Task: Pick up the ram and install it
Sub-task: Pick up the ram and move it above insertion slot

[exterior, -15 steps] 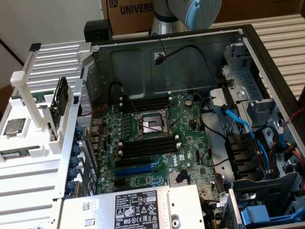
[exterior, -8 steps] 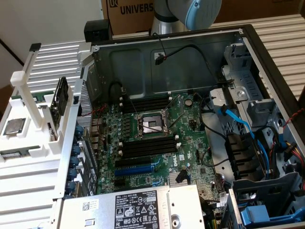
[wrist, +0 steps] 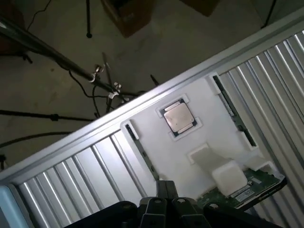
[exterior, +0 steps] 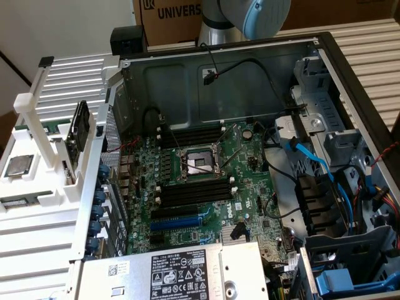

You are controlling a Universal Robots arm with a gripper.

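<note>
Wrist view, fingers (wrist: 165, 191) closed, holding nothing, above white holder (wrist: 156, 142), near ram (wrist: 254, 186)

The exterior view looks steeply down, close, into the open grey metal computer case (exterior: 175, 81). The wrist view overlooks the white plastic holder (wrist: 161, 142) (exterior: 37, 184), which both views share.

My gripper (wrist: 164, 205) cut off at view's edge. Green board (wrist: 254, 186) half hidden behind white block (wrist: 229, 176). My arm (exterior: 250, 15) cropped in exterior view. Label (exterior: 187, 272) print unreadable.

Processor chip (exterior: 19, 165): one
Processor socket (exterior: 199, 164): one
Black memory-slot banks (exterior: 194, 194): two
Long blue expansion slot (exterior: 178, 222): one
Ram (wrist: 247, 189), label showing: one
</note>
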